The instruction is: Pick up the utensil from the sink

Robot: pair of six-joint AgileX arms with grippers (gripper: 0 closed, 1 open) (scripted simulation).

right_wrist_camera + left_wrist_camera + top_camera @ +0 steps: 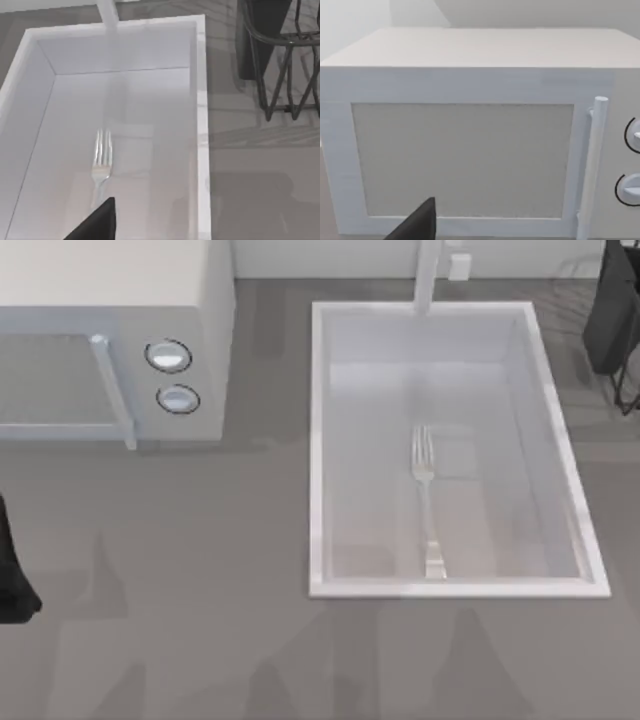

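Fork (425, 502) lying flat on sink (318, 440) bottom, risking slipping; right end effector (97, 222) closure unclear, out of the top view.

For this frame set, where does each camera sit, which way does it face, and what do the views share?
Top view: above the table, looking down on the sink, the fork on its bottom and the microwave; a dark part of the left arm shows at the left edge.
Left wrist view: on the left arm, facing the microwave's door; a dark tool tip shows.
Right wrist view: on the right arm, looking down into the sink at the fork; a dark tool tip shows.
Shared: top and right wrist views both show fork and sink.
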